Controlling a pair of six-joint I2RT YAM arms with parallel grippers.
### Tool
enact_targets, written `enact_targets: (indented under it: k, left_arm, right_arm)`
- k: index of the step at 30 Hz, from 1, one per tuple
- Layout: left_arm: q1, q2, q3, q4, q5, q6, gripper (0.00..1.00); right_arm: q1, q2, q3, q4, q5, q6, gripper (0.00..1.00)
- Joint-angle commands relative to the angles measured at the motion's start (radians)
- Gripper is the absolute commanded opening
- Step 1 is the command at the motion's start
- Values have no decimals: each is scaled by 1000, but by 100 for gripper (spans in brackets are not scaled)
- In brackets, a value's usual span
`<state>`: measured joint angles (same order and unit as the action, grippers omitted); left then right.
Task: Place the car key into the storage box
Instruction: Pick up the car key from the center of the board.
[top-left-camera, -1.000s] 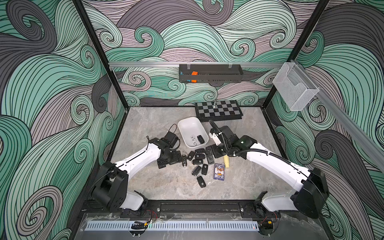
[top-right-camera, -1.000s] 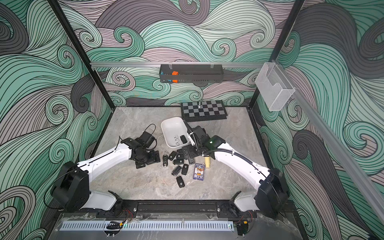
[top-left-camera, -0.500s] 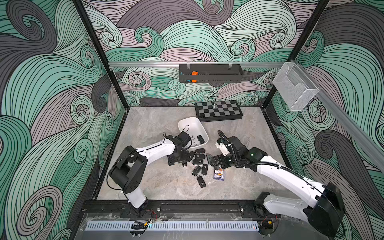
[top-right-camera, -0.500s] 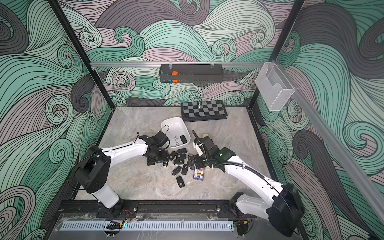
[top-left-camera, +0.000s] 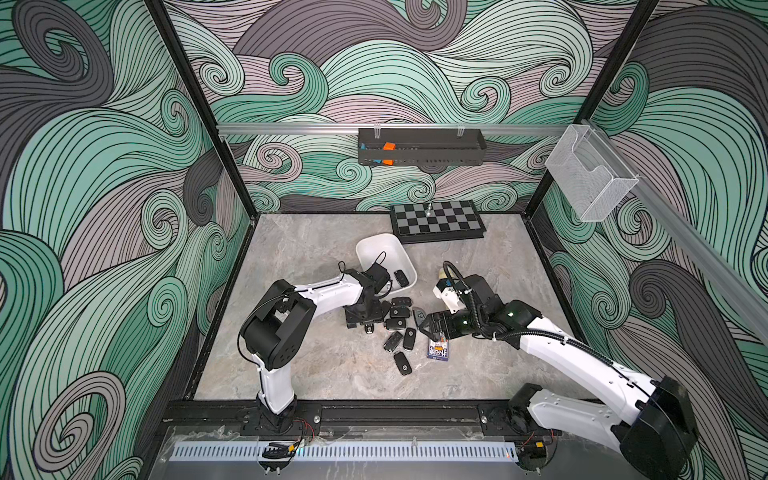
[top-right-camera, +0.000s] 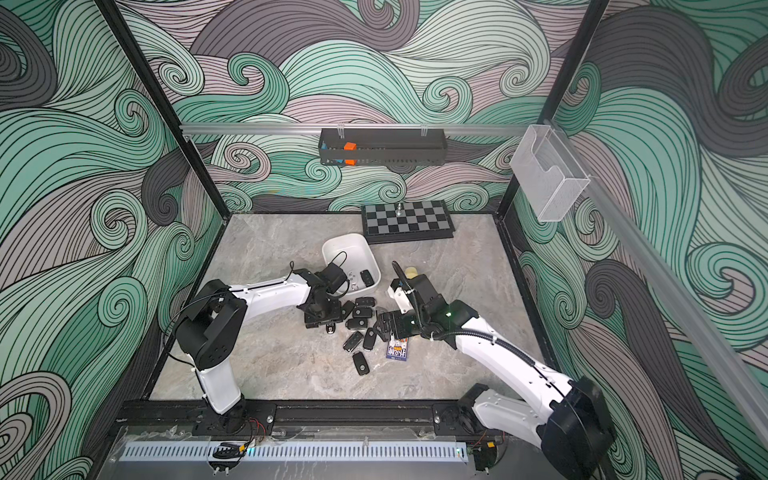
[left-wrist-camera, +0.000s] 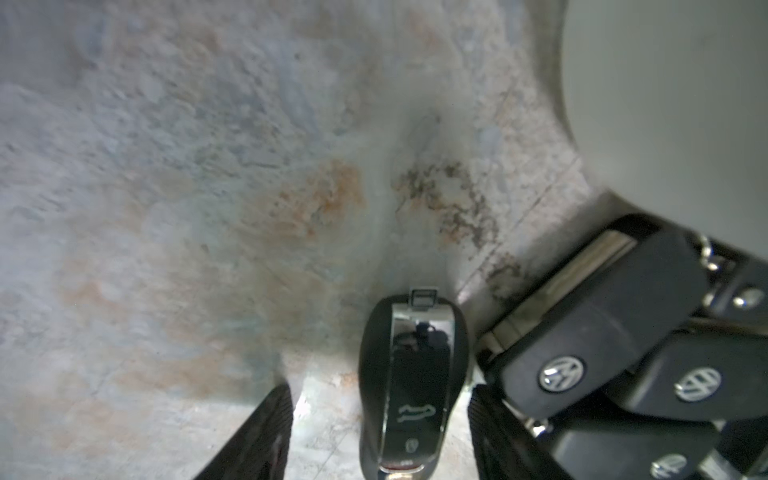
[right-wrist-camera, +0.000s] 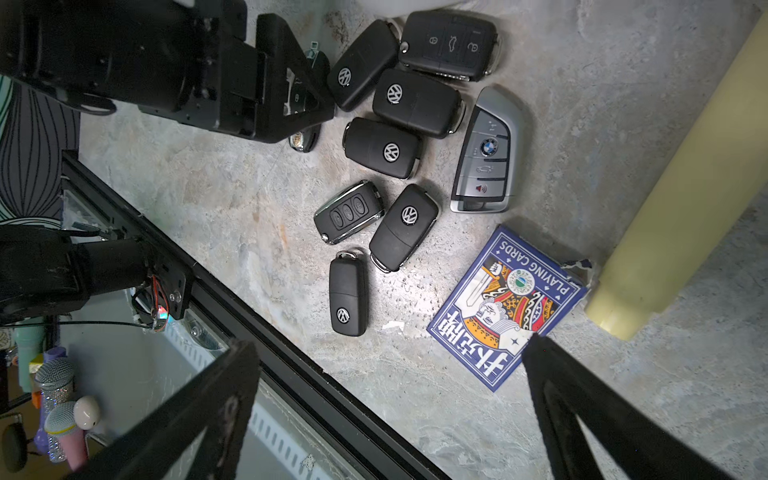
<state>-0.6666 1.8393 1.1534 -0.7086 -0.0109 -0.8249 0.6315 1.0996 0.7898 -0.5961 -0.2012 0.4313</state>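
The white storage box (top-left-camera: 386, 252) (top-right-camera: 332, 249) stands mid-table with one black fob (top-left-camera: 401, 277) inside. Several black car keys (top-left-camera: 399, 320) (right-wrist-camera: 390, 149) lie in a pile in front of it. My left gripper (top-left-camera: 365, 321) (left-wrist-camera: 380, 399) is down on the table at the pile's left edge. Its jaws straddle a glossy black car key (left-wrist-camera: 411, 386) and are open, with floor showing beside one finger (left-wrist-camera: 266, 428). My right gripper (top-left-camera: 430, 328) (right-wrist-camera: 386, 415) hangs wide open and empty above the pile's right side.
A blue playing-card box (top-left-camera: 438, 351) (right-wrist-camera: 503, 307) lies under the right gripper, beside a cream cylinder (right-wrist-camera: 673, 199). A silver BMW key (right-wrist-camera: 484, 153) sits at the pile's right. A chessboard (top-left-camera: 436, 220) lies at the back; a black tray (top-left-camera: 419, 146) and mesh basket (top-left-camera: 590, 178) hang on the walls.
The left gripper moved right to the pile, dropped over the glossy key and its jaws narrowed. The right gripper drew back from the box toward the front, staying wide open.
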Motion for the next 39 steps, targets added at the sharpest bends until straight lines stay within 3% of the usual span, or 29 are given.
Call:
enact_targets:
  k: [1, 12, 20, 39]
  left_arm:
    - [-11, 51, 35, 6, -19, -8, 65]
    - [-11, 69, 25, -2, -3, -4, 39]
    - [-11, 44, 28, -4, -12, 0, 27]
    - [-2, -168, 195, -138, -73, 78, 24]
  right_arm:
    - [-14, -18, -12, 19, -27, 16, 99]
    - [-30, -1, -12, 19, -27, 17, 99]
    - [-35, 4, -14, 18, -27, 18, 99]
    - [-47, 14, -13, 27, -1, 36, 99]
